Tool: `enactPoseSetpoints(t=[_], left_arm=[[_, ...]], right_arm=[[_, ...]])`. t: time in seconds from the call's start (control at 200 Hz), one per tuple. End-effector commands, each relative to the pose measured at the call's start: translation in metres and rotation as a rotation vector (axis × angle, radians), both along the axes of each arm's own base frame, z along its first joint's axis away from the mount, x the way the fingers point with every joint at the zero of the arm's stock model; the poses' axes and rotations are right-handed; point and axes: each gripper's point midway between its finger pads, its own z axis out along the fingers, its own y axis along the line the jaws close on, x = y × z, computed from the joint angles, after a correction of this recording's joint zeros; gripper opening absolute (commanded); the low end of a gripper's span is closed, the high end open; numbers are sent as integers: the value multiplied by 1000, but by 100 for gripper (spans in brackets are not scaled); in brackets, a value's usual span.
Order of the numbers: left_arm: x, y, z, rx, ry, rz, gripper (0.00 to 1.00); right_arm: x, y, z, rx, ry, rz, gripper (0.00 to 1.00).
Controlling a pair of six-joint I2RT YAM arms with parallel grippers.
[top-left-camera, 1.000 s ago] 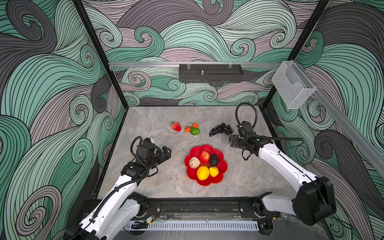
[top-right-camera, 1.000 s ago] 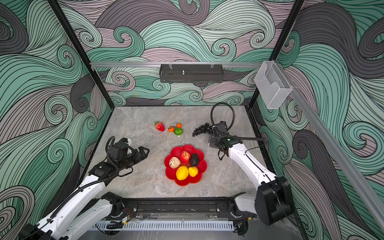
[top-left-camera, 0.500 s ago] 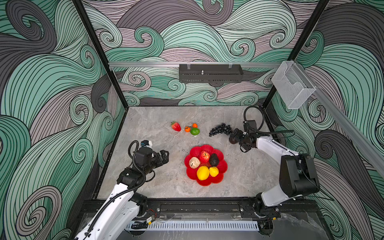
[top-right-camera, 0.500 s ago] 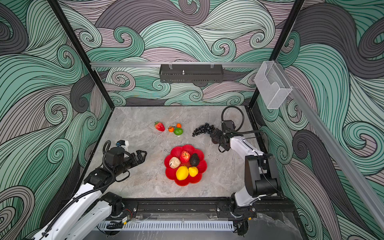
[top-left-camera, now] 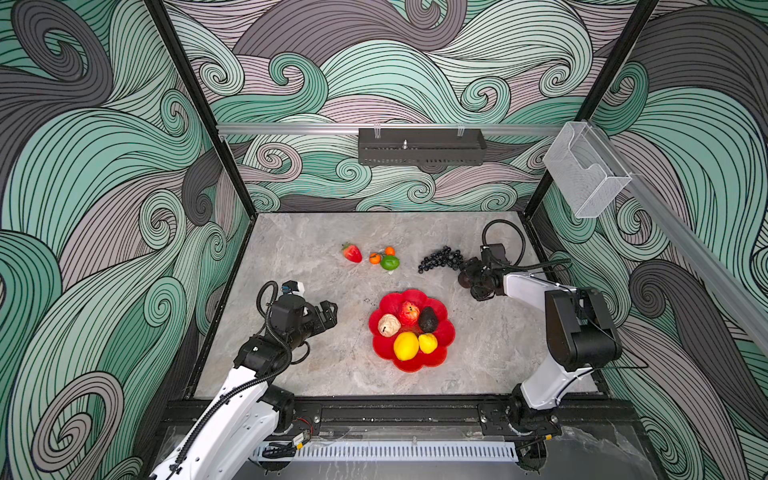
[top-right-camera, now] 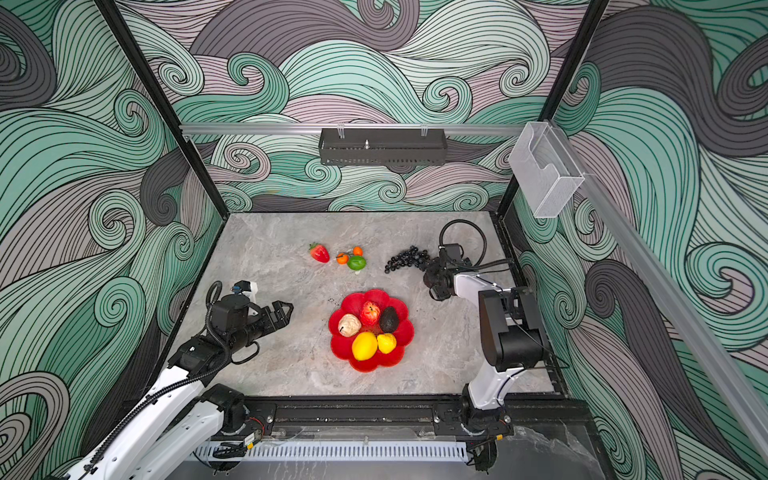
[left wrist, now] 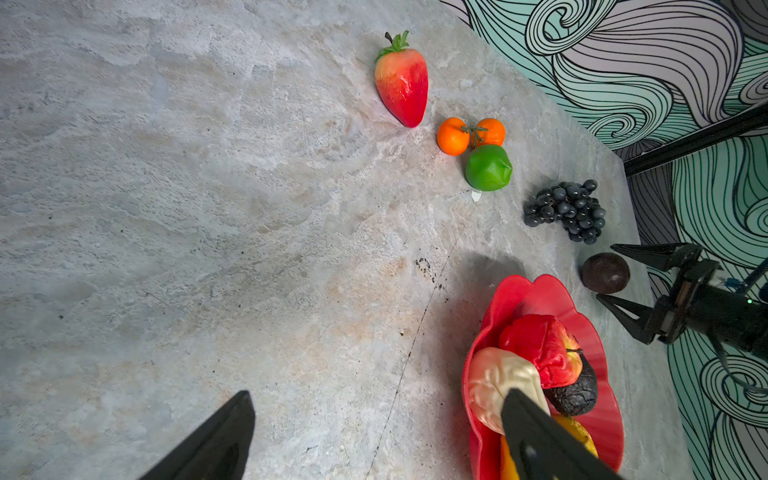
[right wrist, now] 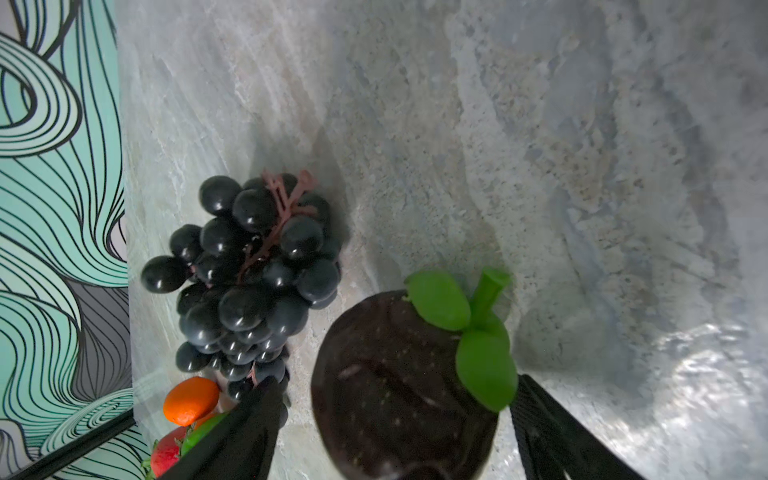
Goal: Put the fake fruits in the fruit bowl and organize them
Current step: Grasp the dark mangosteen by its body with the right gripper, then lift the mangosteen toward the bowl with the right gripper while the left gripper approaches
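Observation:
The red scalloped fruit bowl point(top-left-camera: 415, 365) point(top-right-camera: 374, 366) point(left wrist: 540, 286) holds a yellow lemon point(top-left-camera: 406, 345), a smaller yellow fruit point(top-left-camera: 427, 343), a beige lump point(top-left-camera: 389, 325), a red apple point(top-left-camera: 409, 312) and a dark avocado point(top-left-camera: 428, 320). Behind it lie a strawberry point(top-left-camera: 352, 252), two tiny oranges point(top-left-camera: 375, 258), a lime point(top-left-camera: 390, 262) and a grape bunch point(top-left-camera: 440, 259) point(right wrist: 249, 274). My right gripper point(top-left-camera: 467, 276) point(top-right-camera: 432, 276) point(right wrist: 397, 380) stands open around a dark brown leafy fruit point(left wrist: 605, 273) point(right wrist: 399, 386) on the table. My left gripper point(top-left-camera: 330, 311) point(top-right-camera: 284, 311) point(left wrist: 376, 397) hangs open and empty left of the bowl.
Patterned walls close in the grey stone table point(top-left-camera: 316, 365) on three sides, and the right one runs just behind the right gripper. A black tray point(top-left-camera: 422, 147) and a clear box point(top-left-camera: 582, 174) hang on the walls. A black rail point(top-left-camera: 395, 411) runs along the front edge.
The right arm has folded, its elbow swinging inward and toward the back, while its gripper stayed by the grapes. The left arm has drawn back a little.

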Motion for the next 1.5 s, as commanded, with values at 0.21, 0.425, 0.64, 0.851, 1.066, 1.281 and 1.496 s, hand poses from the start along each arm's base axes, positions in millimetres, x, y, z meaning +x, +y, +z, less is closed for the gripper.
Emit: enactPoseSetpoints(t=[0.21, 0.425, 0.64, 0.851, 1.066, 1.281, 1.496], left_arm=[[-2, 4, -4, 25, 13, 2, 95], [-2, 4, -1, 24, 11, 1, 95], [-2, 2, 3, 12, 18, -2, 95], [7, -13, 15, -38, 45, -38, 95], [20, -42, 32, -111, 111, -143, 94], [27, -79, 63, -139, 173, -372, 91], [26, -102, 87, -173, 176, -493, 85]], right_arm=[[6, -6, -16, 13, 4, -73, 79], [8, -6, -12, 7, -31, -41, 64], [8, -2, 20, -36, -150, 65, 59], [0, 33, 76, -95, -348, 324, 57], [-40, 95, 128, -193, -613, 637, 57], [-95, 156, 149, -317, -861, 926, 56], [-132, 195, 154, -376, -1015, 1079, 56]])
